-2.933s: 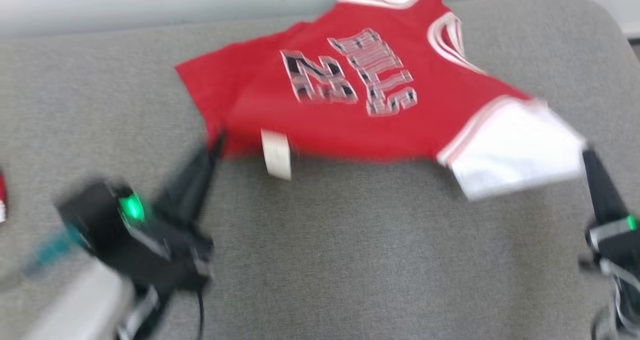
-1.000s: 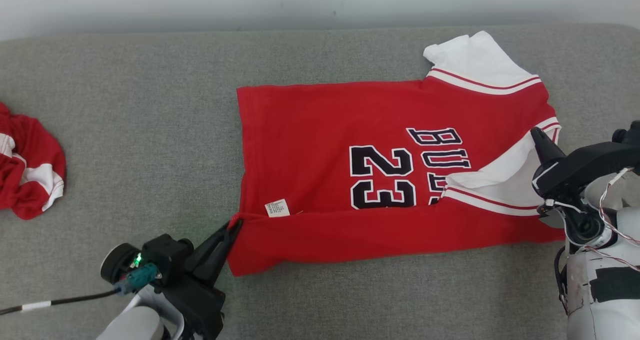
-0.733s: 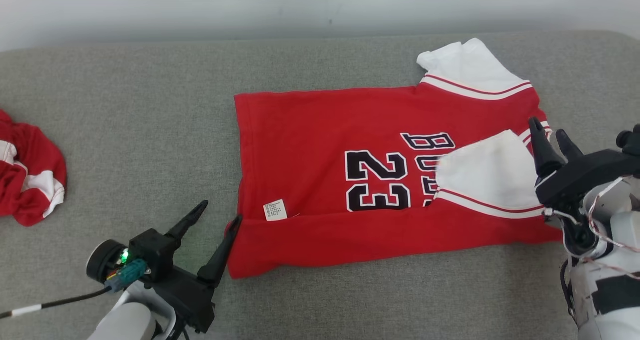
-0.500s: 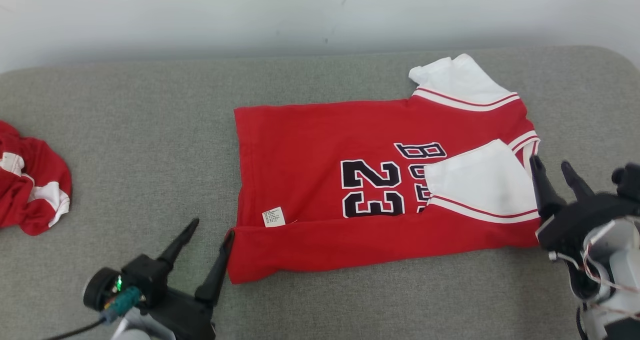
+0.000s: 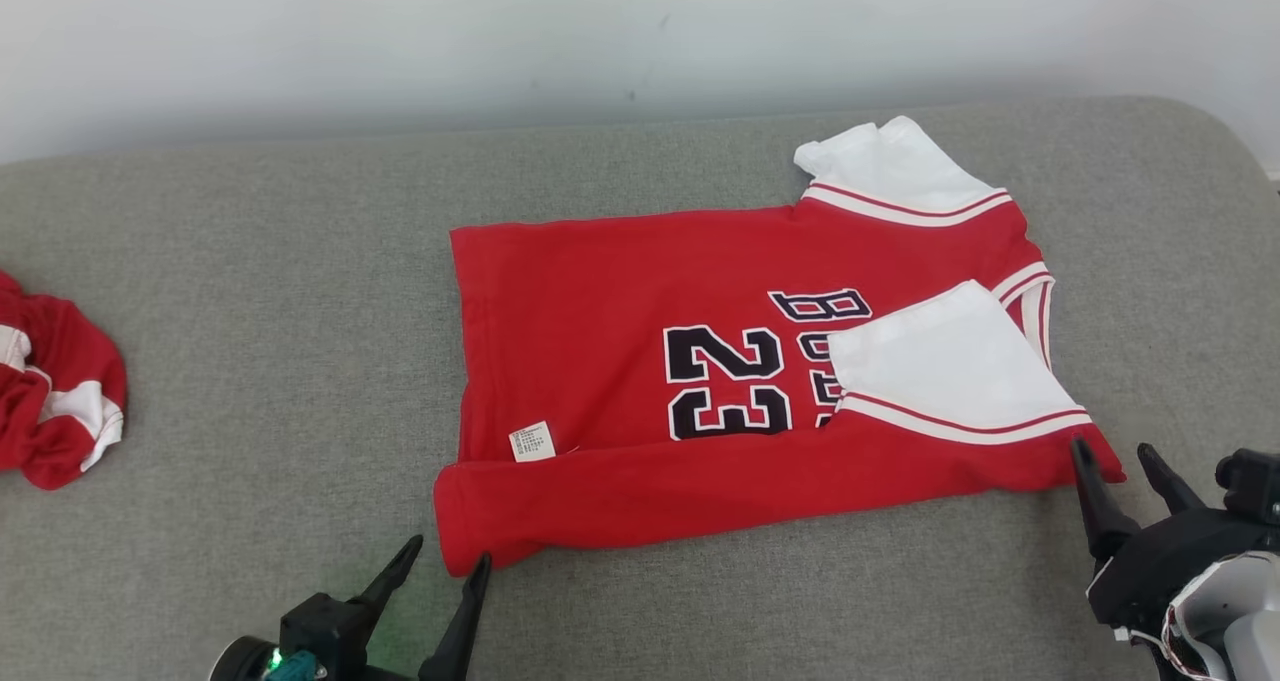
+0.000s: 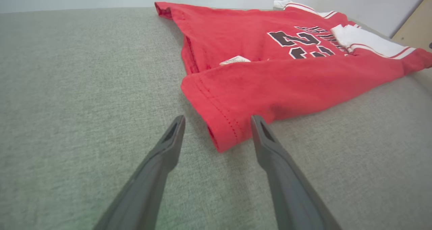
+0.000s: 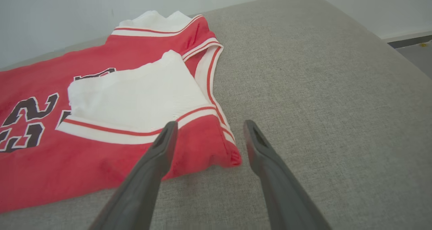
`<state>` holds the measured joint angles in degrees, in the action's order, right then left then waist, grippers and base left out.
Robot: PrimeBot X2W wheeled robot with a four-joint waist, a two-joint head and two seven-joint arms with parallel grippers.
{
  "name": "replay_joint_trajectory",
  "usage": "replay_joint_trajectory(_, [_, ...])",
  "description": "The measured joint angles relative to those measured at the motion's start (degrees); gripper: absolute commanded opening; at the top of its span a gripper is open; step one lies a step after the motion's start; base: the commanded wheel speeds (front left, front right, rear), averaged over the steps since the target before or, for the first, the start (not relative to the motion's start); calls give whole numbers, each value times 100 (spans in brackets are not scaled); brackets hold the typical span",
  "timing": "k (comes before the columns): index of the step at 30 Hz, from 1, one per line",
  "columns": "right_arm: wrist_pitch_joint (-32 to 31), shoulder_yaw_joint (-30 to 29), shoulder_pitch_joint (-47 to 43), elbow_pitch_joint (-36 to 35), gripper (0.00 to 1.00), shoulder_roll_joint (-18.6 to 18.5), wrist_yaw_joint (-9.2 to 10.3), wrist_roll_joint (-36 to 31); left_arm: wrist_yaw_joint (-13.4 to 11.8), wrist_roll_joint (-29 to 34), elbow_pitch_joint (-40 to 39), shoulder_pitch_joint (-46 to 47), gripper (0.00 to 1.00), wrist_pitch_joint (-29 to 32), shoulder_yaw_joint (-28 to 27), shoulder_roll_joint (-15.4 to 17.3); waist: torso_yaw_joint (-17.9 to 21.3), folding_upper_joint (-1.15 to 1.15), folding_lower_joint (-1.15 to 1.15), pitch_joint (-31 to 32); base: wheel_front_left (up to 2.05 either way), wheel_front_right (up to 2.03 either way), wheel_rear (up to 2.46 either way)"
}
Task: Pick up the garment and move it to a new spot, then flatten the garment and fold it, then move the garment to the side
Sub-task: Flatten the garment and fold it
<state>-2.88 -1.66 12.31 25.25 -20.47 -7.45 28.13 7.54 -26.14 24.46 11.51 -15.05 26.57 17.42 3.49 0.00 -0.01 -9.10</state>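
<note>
Red jersey with white sleeves (image 5: 640,361) lies centre-right on grey fabric cushion (image 5: 250,311), lower edge folded over. Left gripper (image 5: 449,549), right gripper (image 5: 1112,447) spread wide, empty, at lower corners. Next, likely: pinch lower corners together, fold straight.

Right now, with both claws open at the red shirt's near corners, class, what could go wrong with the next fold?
The near corner of the shirt lies between the open fingers of the left claw; a careless move could snag it and undo the folded strip.
The white sleeve lies loose over the lettering; lifting near the right claw may flip it open.
The far sleeve sticks out, so the next fold may come uneven.
</note>
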Motion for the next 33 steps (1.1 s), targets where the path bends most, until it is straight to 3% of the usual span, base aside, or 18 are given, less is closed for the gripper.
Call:
replay_joint_trajectory(8, [193, 171, 276, 705, 100, 85, 0, -298, 0, -15, 542, 249, 100, -1, -56, -248, 13, 0, 1, -178, 0, 0, 0])
replay_joint_trajectory(9, [192, 207, 320, 791, 89, 85, 0, -299, 0, -33, 622, 299, 100, -2, -36, -286, 9, 0, 1, -190, 0, 0, 0])
replay_joint_trajectory(10, [196, 234, 358, 880, 15, 93, 0, -292, 0, -59, 677, 329, 100, -4, -1, -313, 5, 0, 1, -195, 0, 0, 0])
replay_joint_trajectory(11, [221, 258, 388, 961, 0, 104, 0, -272, 0, -82, 744, 361, 44, -5, 19, -342, 4, 0, 1, -194, 0, 0, 0])
replay_joint_trajectory(13, [270, 327, 433, 1107, 0, 103, 0, -238, -1, -121, 892, 419, 0, -8, 130, -371, 6, 0, 2, -169, 0, 0, 0])
replay_joint_trajectory(18, [470, 425, 396, 1261, 0, 74, -1, 7, 0, -229, 878, 369, 0, -4, 121, -414, 16, 1, 1, 14, 0, 0, 0])
replay_joint_trajectory(22, [488, 443, 119, 1085, 0, 60, -1, 260, 1, -219, 677, 94, 0, -2, 21, -264, 23, 0, 1, 228, 0, 0, 0])
replay_joint_trajectory(33, [-76, 13, -1443, -229, 0, 214, -8, 582, 2, -166, 357, -770, 0, -1, -130, 23, 105, 0, 0, 634, 0, 0, 0])
